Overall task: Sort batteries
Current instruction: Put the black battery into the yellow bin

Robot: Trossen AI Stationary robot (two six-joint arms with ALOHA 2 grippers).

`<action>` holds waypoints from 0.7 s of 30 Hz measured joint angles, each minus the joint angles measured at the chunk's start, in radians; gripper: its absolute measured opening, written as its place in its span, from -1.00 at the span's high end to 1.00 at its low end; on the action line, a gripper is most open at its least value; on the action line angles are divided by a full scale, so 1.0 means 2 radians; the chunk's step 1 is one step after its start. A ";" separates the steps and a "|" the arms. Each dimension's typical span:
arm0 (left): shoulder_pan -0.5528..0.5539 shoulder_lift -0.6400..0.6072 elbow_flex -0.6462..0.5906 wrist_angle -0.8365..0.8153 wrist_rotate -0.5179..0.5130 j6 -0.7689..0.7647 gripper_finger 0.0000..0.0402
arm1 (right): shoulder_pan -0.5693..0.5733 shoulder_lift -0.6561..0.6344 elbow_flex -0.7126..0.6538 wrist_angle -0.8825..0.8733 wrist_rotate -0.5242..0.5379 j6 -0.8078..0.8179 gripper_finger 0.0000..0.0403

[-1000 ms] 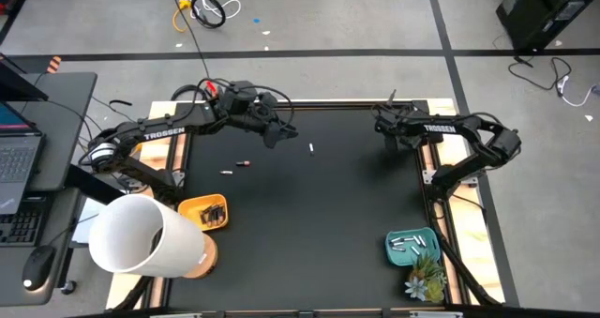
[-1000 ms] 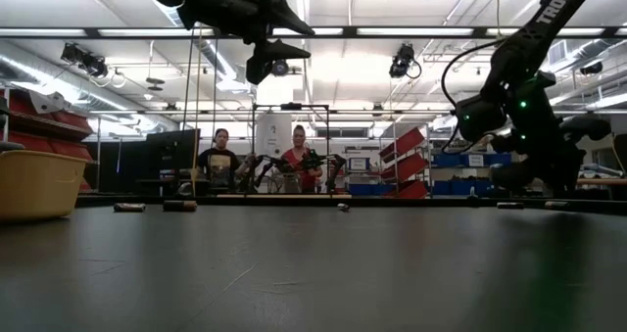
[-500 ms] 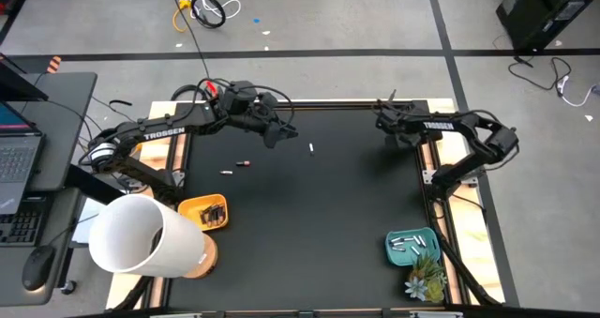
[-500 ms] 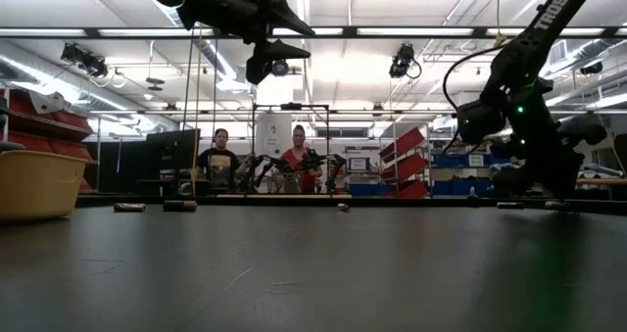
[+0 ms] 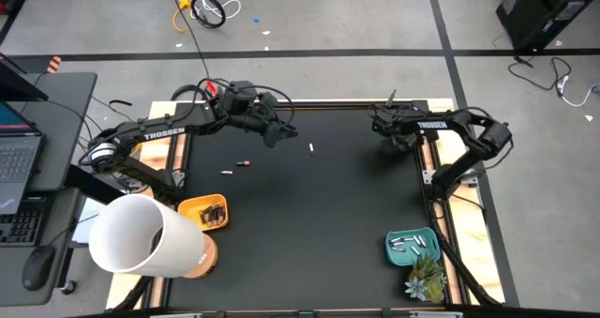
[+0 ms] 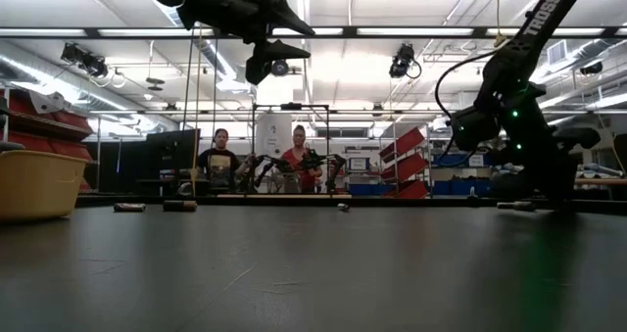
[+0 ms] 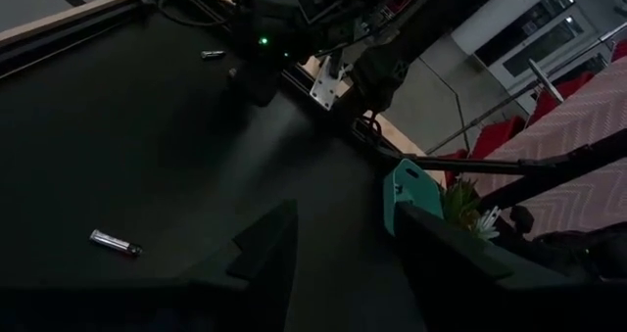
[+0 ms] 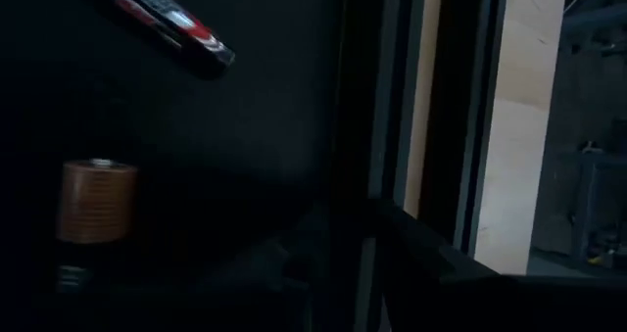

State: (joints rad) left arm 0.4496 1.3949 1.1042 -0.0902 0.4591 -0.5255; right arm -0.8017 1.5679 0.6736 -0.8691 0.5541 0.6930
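Observation:
Three batteries lie loose on the black mat [image 5: 309, 196]: a white one [image 5: 311, 148], a dark one with a red end [image 5: 243, 162] and a pale one [image 5: 226, 173]. My left gripper [image 5: 274, 132] hovers open, high above the mat's far left part, with nothing between its fingers. My right gripper [image 5: 382, 124] hangs low over the mat's far right corner. Just ahead of it lie a dark battery with a copper end [image 8: 93, 214] and a battery with a red end [image 8: 167, 19]. An orange tray [image 5: 208, 212] holds dark batteries and a teal tray [image 5: 412, 246] holds white ones.
A big white tub [image 5: 145, 235] stands at the near left by the orange tray. A small plant [image 5: 424, 280] stands beside the teal tray at the near right. The mat's wooden frame [image 8: 519, 126] runs close to my right gripper. People stand in the room beyond the table [image 6: 294, 166].
My right arm has leaned a little further over the mat's far right corner and its wrist has rolled slightly, with the gripper a touch lower. The batteries lie where they were.

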 joint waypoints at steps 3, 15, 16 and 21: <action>0.000 0.000 0.000 0.000 0.000 0.000 0.08 | 0.007 0.000 0.009 0.003 -0.022 0.010 0.64; 0.000 0.000 0.000 0.001 0.000 0.008 0.08 | 0.058 -0.009 0.074 -0.036 -0.045 0.045 0.64; 0.000 0.000 0.000 0.001 0.000 0.009 0.08 | 0.063 -0.009 0.082 -0.035 -0.051 0.045 0.64; 0.000 0.000 0.000 0.001 0.000 0.012 0.08 | 0.091 -0.009 0.111 0.004 -0.065 0.076 0.63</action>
State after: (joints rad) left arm 0.4496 1.3949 1.1042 -0.0877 0.4595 -0.5014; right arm -0.6204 1.5509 0.8960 -0.8611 0.4235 0.8453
